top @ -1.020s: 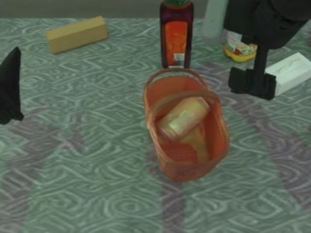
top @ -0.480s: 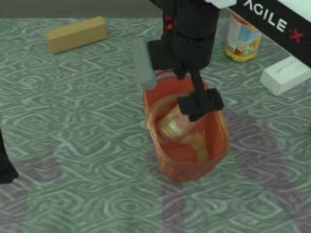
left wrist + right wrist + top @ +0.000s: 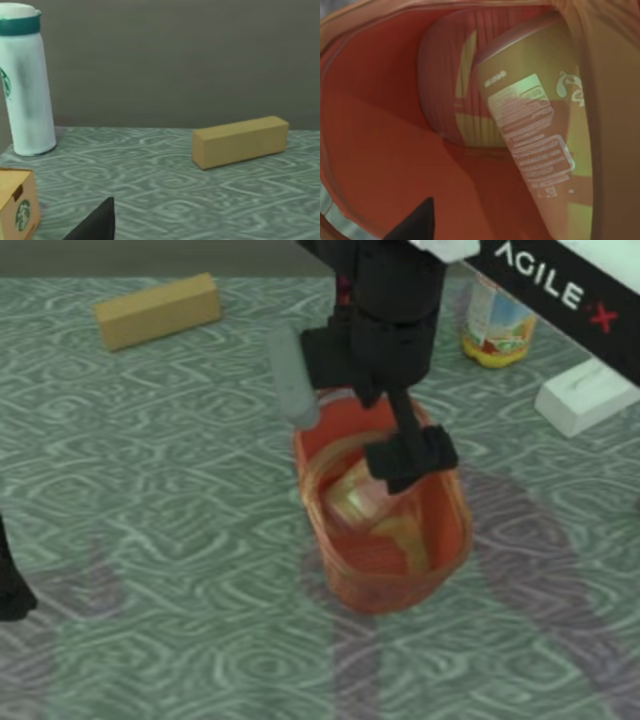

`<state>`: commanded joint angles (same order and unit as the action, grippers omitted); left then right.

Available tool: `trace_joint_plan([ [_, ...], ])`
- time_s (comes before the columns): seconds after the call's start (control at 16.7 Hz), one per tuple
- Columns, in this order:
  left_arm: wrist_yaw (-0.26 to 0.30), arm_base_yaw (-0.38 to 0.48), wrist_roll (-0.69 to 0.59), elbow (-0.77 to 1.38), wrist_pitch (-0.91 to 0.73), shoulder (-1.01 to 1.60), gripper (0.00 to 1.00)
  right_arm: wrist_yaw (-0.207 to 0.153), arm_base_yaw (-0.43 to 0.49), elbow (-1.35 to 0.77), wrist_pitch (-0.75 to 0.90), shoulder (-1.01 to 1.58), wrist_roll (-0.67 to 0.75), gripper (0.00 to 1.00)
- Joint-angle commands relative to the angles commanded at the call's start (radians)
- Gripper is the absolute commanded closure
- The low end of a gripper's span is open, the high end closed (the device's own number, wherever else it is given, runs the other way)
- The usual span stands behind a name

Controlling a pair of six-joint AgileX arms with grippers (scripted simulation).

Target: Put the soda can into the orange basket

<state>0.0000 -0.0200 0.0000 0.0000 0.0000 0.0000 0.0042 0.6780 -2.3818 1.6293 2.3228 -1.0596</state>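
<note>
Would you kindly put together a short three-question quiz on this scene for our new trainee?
1. True or false: the soda can lies inside the orange basket.
2. Which gripper is over the basket? A) left gripper B) right gripper
3. Fill in: the tan block lies on the table near its far ____ corner in the top view.

Key: 1 true. 2 B; the left gripper is parked at the table's left edge. 3 left.
</note>
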Motion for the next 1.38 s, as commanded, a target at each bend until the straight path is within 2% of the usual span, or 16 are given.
trace_joint_plan([
  [0.3, 0.000, 0.000, 0.000, 0.000, 0.000, 0.000, 0.00, 0.000, 0.003, 0.113, -0.084, -0.028, 0.001, 0.00],
  [0.54, 0.000, 0.000, 0.000, 0.000, 0.000, 0.000, 0.00, 0.000, 0.003, 0.124, -0.093, -0.031, 0.001, 0.00],
  [1.32, 0.000, 0.000, 0.000, 0.000, 0.000, 0.000, 0.00, 0.000, 0.003, 0.124, -0.093, -0.031, 0.001, 0.98],
  [1.38, 0.000, 0.000, 0.000, 0.000, 0.000, 0.000, 0.00, 0.000, 0.003, 0.124, -0.093, -0.031, 0.001, 1.00],
])
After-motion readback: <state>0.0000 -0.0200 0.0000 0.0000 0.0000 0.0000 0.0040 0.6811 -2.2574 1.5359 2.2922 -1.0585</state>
